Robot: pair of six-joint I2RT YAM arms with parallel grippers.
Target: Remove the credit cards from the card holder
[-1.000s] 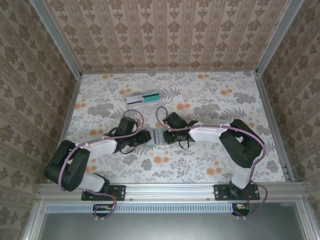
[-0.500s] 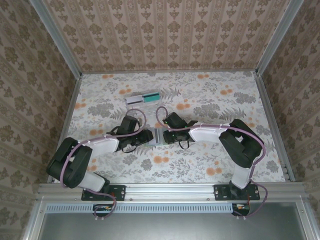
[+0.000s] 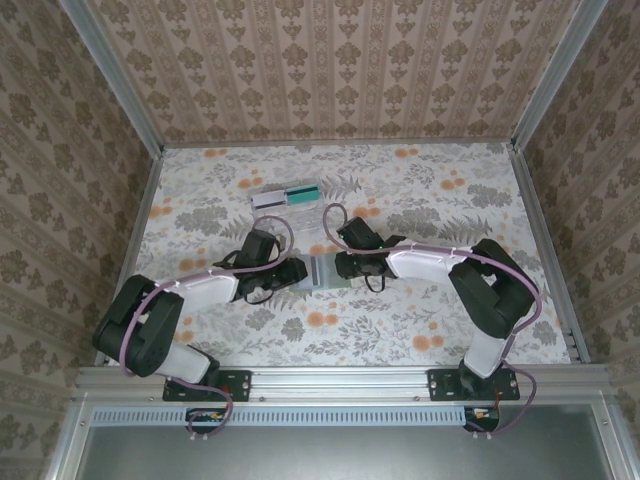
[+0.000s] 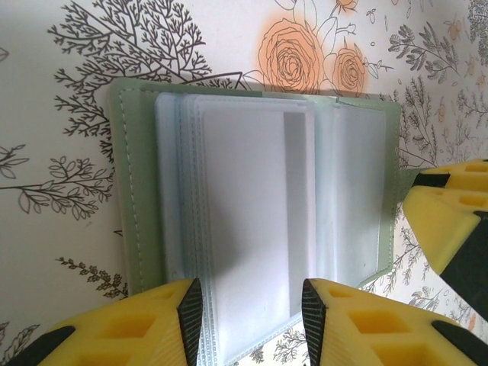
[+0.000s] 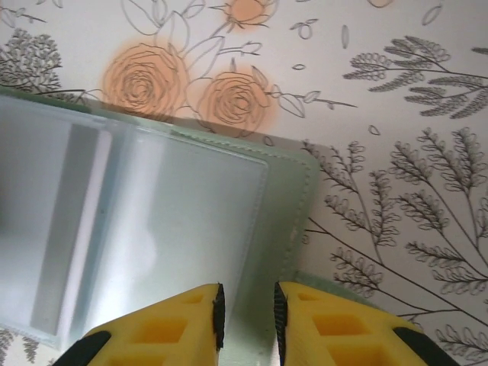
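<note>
The green card holder (image 3: 318, 272) lies open on the flowered table between both grippers. In the left wrist view its green cover (image 4: 137, 191) carries a stack of clear sleeves, and a white credit card (image 4: 244, 206) with a grey stripe shows through them. My left gripper (image 4: 252, 305) hangs over the near edge of the sleeves, fingers part open, less than the card's width between them. My right gripper (image 5: 247, 305) sits at the holder's right edge (image 5: 293, 221), jaws a narrow gap apart over the green cover. A yellow finger (image 4: 450, 221) of it shows in the left wrist view.
A clear plastic box (image 3: 287, 197) with a white and a teal flat piece in it lies behind the grippers, toward the back of the table. Patterned walls with metal rails (image 3: 150, 200) close in the table on three sides.
The right gripper has shifted a little to the right and its jaws have parted slightly. The left gripper moved slightly towards the holder, its opening unchanged.
</note>
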